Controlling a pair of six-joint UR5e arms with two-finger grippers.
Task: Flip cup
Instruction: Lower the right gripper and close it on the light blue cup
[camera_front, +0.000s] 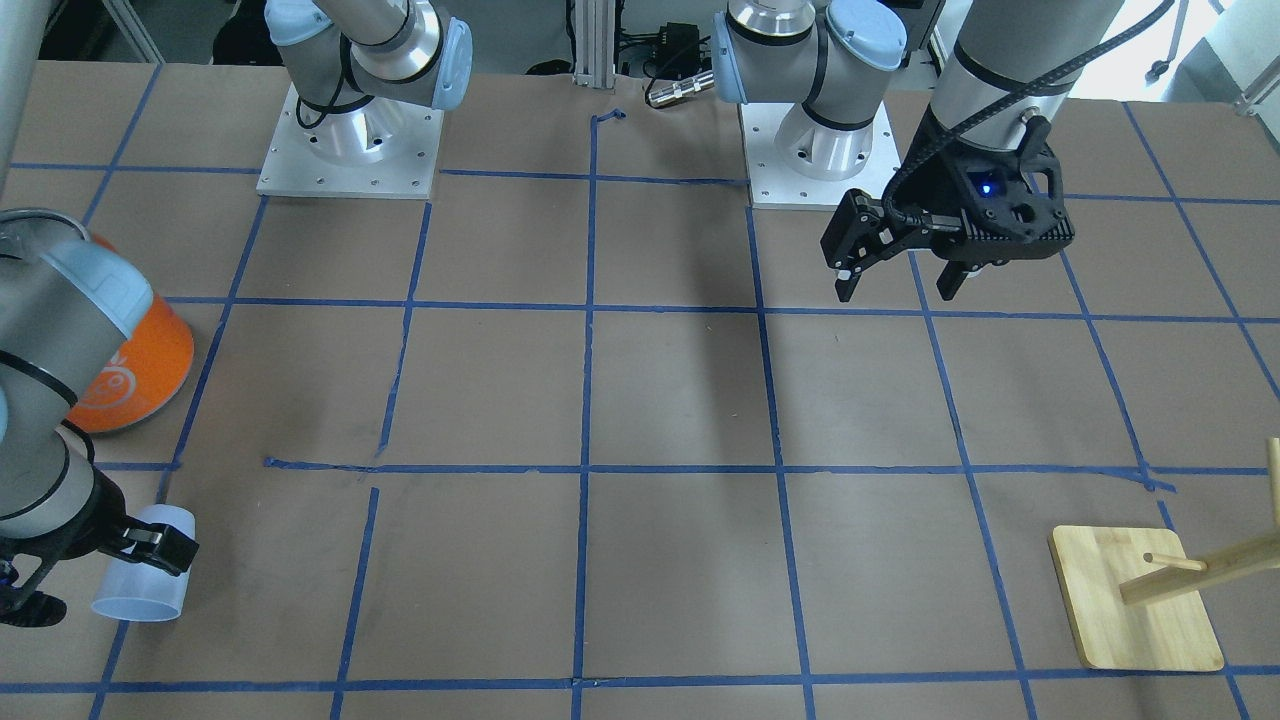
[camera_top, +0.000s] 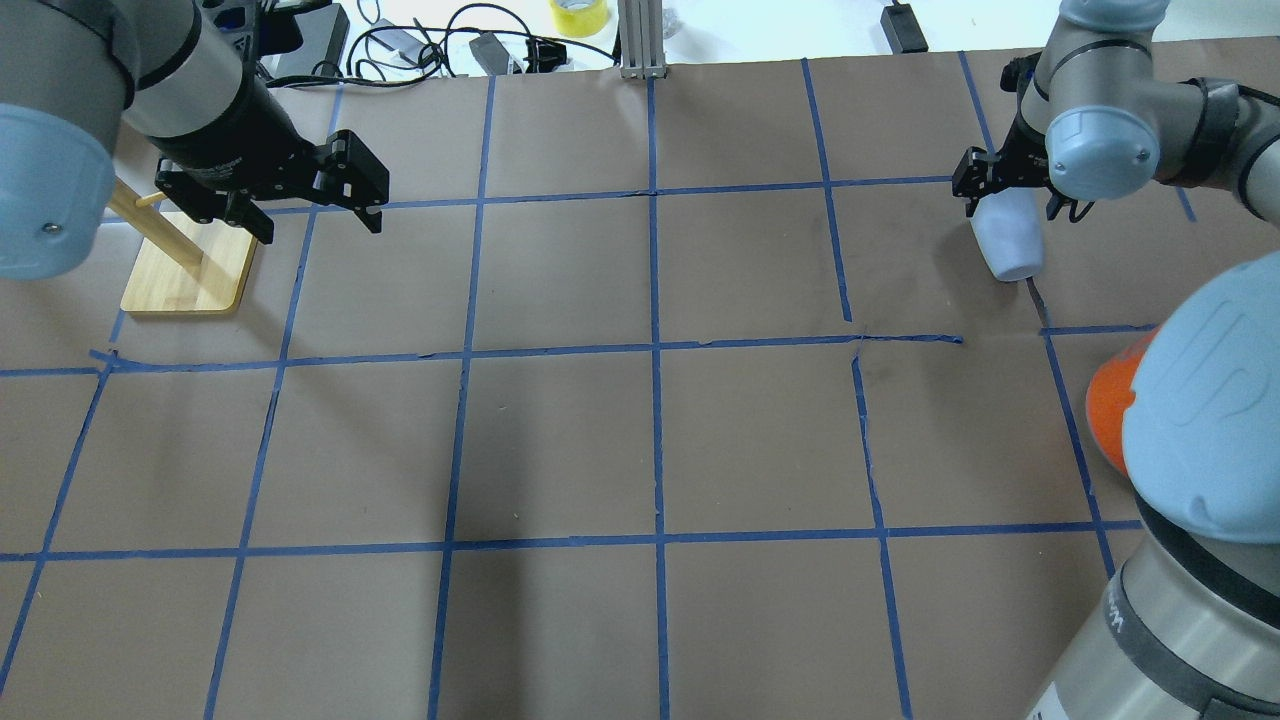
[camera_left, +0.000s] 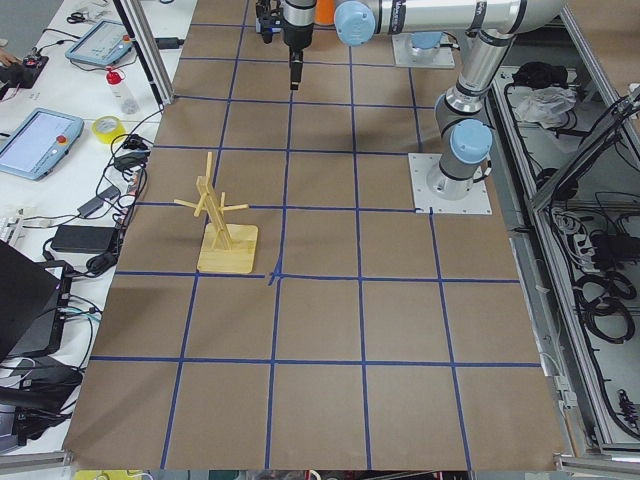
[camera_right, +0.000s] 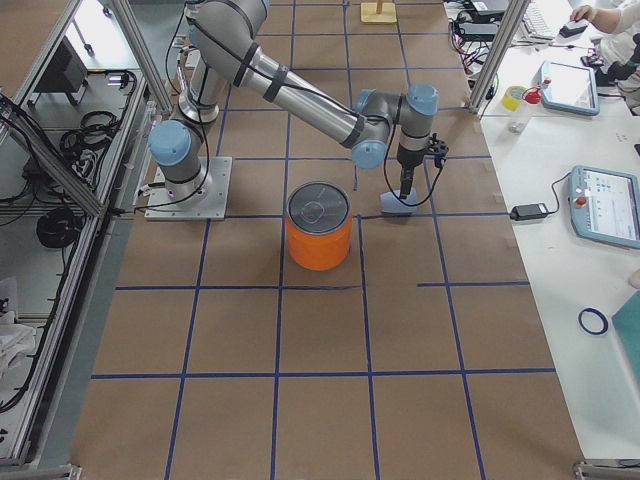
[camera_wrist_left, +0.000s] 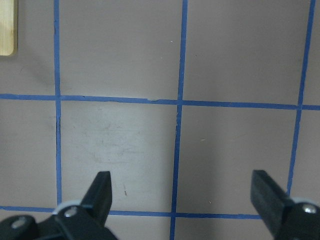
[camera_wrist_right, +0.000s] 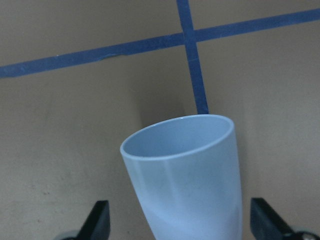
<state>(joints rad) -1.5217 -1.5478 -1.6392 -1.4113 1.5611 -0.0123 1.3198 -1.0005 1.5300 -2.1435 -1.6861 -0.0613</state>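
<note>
The pale blue cup (camera_front: 140, 590) lies tilted on its side near the table's far edge on my right, mouth pointing away from my base. It also shows in the overhead view (camera_top: 1010, 248), the right side view (camera_right: 393, 207) and the right wrist view (camera_wrist_right: 185, 175), where I see a little into its mouth. My right gripper (camera_top: 1012, 200) points down over it. Its fingers (camera_wrist_right: 100, 220) stand on either side of the cup with gaps, so it is open (camera_wrist_right: 180, 225). My left gripper (camera_front: 895, 290) is open and empty, hovering above bare table (camera_wrist_left: 181, 190).
A large orange can (camera_front: 140, 370) with a silver top (camera_right: 318, 212) stands just on the robot side of the cup, beside my right arm. A wooden peg stand (camera_top: 185, 275) sits at the far left, close to my left gripper. Blue tape lines grid the brown table.
</note>
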